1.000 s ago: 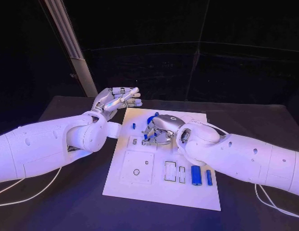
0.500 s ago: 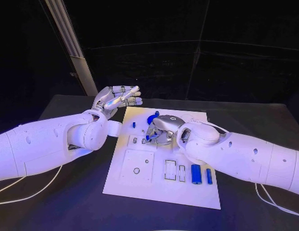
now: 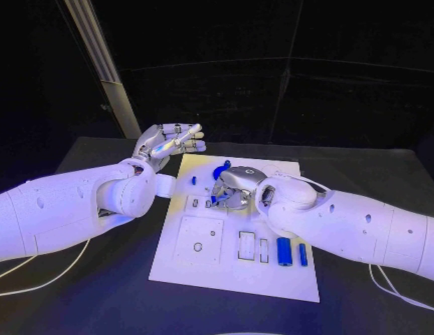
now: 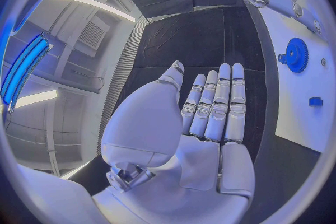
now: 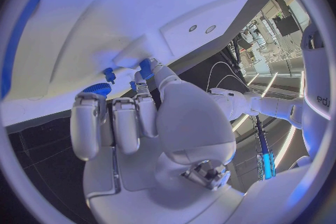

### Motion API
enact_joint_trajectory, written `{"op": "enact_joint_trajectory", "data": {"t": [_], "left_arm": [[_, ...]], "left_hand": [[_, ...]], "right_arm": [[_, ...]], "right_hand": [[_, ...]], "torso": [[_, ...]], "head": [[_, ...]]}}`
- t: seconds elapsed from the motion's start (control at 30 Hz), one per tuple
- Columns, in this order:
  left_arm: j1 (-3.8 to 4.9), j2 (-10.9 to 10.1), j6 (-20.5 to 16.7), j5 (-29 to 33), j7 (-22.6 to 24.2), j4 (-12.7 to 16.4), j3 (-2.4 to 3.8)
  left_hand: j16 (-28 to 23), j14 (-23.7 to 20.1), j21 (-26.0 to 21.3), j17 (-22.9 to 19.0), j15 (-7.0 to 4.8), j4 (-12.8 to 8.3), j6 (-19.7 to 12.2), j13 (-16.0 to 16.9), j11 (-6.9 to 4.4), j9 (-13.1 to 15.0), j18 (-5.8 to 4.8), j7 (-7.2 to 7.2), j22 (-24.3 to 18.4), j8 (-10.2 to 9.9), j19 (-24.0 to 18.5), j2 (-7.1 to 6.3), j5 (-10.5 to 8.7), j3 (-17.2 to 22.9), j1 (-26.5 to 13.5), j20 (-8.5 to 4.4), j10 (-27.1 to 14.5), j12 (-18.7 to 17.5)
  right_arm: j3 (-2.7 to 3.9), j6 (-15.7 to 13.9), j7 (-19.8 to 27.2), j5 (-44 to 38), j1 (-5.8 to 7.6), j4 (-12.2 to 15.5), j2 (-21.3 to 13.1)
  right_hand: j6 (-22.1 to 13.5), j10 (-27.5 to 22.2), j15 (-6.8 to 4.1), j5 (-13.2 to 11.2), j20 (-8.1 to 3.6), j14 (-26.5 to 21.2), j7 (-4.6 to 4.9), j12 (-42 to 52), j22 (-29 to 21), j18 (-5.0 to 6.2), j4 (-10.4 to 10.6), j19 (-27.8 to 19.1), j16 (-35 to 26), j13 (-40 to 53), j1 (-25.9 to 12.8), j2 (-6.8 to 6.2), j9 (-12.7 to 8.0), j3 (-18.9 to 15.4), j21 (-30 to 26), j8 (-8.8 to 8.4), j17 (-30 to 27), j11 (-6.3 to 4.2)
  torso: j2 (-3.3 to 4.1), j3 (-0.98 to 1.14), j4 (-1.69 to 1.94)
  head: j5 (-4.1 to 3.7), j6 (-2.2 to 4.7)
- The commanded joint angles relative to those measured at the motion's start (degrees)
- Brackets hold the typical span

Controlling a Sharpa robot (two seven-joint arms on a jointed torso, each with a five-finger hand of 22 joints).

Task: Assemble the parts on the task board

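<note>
the white board (image 3: pixel 192 259) lies mid-worktop; a blue gear (image 3: pixel 221 170) sits near its far edge, two blue bars (image 3: pixel 285 252) near its right edge. my right hand (image 3: pixel 235 187) pinches a small blue part (image 5: pixel 145 68) over the board; left hand (image 3: pixel 169 143) hangs empty, fingers straight, off its far-left corner.

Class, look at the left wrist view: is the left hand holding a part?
No: the left hand lies flat with its fingers straight, holding nothing.

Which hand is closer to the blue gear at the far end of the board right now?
Right. The right hand is over the task board just beside the blue gear. The left hand is raised, fingers apart, off the board's far left corner.
</note>
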Motion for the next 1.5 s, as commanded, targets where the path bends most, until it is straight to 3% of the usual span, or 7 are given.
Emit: {"op": "enact_joint_trajectory", "data": {"t": [0.03, 0.3, 0.57, 1.03, 1.33, 1.5], "left_arm": [[0.12, 0.1, 0.3, -0.3, 0.6, 0.0, 0.05], [0.12, 0.1, 0.3, -0.3, 0.5, 0.0, 0.05], [0.12, 0.1, 0.4, -0.3, 0.4, -0.1, 0.05], [0.12, 0.1, 0.5, -0.3, 0.3, -0.1, 0.05], [0.12, 0.1, 0.5, -0.3, 0.2, 0.0, 0.05], [0.12, 0.1, 0.5, -0.3, 0.2, 0.0, 0.05]], "left_hand": [[-0.2, -0.2, -0.2, 0.0, 0.09, -0.4, 0.1, 0.0, -0.01, 0.0, 0.83, 0.11, -0.1, -0.3, 0.4, 0.18, -0.24, 0.0, 0.6, 0.02, 0.0, -0.2], [-0.2, -0.2, -0.2, 0.0, 0.09, -0.4, 0.1, 0.0, -0.01, 0.0, 0.83, 0.11, -0.1, -0.3, 0.4, 0.18, -0.24, 0.0, 0.6, 0.02, 0.0, -0.2], [-0.2, -0.2, -0.2, 0.0, 0.09, -0.5, 0.0, 0.0, 0.00, 0.0, 0.83, 0.14, -0.1, -0.3, 0.4, 0.16, -0.25, 0.0, 0.6, 0.02, 0.0, -0.2], [-0.3, -0.2, -0.2, 0.0, 0.10, -0.5, 0.0, 0.0, 0.03, 0.0, 0.83, 0.20, -0.1, -0.3, 0.4, 0.12, -0.26, -0.1, 0.5, 0.02, -0.1, -0.3], [-0.3, -0.2, -0.2, 0.0, 0.10, -0.5, 0.0, 0.0, 0.03, 0.0, 0.83, 0.20, -0.1, -0.3, 0.4, 0.12, -0.26, -0.1, 0.5, 0.02, -0.1, -0.3], [-0.3, -0.2, -0.2, 0.0, 0.10, -0.5, 0.0, 0.0, 0.03, 0.0, 0.83, 0.20, -0.1, -0.3, 0.4, 0.12, -0.26, -0.1, 0.5, 0.02, -0.1, -0.3]], "right_arm": [[-0.36, 3.0, -1.3, -0.9, -0.25, -0.3, -0.2], [-0.39, 4.0, -1.5, -1.3, -0.25, 0.0, -0.3], [-0.39, 2.5, -1.7, -1.4, -0.25, 0.2, -0.4], [-0.39, 1.5, -2.2, -1.7, -0.25, 0.3, -0.4], [-0.39, 0.0, -2.7, -1.9, -0.25, 0.5, -0.4], [-0.39, -0.6, -3.0, -2.1, -0.26, 0.6, -0.4]], "right_hand": [[2.5, 0.4, -0.31, 0.0, -0.41, 4.6, -1.79, -0.3, 4.3, -0.81, -0.1, 0.5, -0.2, 6.2, 0.0, 0.42, 0.1, 0.4, 0.1, 0.22, 8.0, -0.33], [2.3, 0.3, -0.27, -0.1, -0.39, 4.5, -1.68, -0.6, 4.1, -0.77, -0.1, 0.4, -0.3, 6.0, -0.3, -0.06, 0.1, 0.5, 0.0, -0.02, 7.8, -0.25], [-0.4, -0.8, 0.44, -0.3, 0.06, 4.4, -0.49, -2.4, 3.5, -0.67, 0.3, 0.1, -0.8, 4.7, -2.2, -2.20, -0.6, 0.2, -0.3, -1.58, 7.0, 0.70], [-1.8, -1.1, 0.94, -0.2, 0.61, 4.3, 0.05, -2.9, 3.4, -0.64, 0.8, 0.1, -1.0, 4.4, -3.6, -3.77, -0.7, -0.4, -0.4, -1.58, 6.7, 1.24], [-3.3, -1.4, 1.25, -2.3, 0.97, 4.3, 0.25, -3.4, 3.3, -0.61, 2.4, 0.0, -1.1, 4.0, -6.5, -5.50, -0.6, -2.3, -0.5, -1.47, 6.5, 1.53], [-3.5, -1.4, 1.27, -2.5, 1.00, 4.3, 0.24, -3.3, 3.4, -0.62, 3.0, 0.1, -1.1, 4.1, -7.3, -5.69, -0.5, -3.1, -0.5, -1.41, 6.5, 1.54]], "torso": [[-0.02, 0.00, -0.02], [0.02, 0.02, 0.04], [-0.01, -0.03, 0.03], [0.01, -0.01, 0.03], [-0.01, -0.01, 0.02], [0.00, -0.02, 0.03]], "head": [[-0.01, -0.03], [-0.07, -0.09], [-0.15, -0.04], [-0.18, 0.02], [-0.22, 0.00], [-0.25, 0.01]]}}
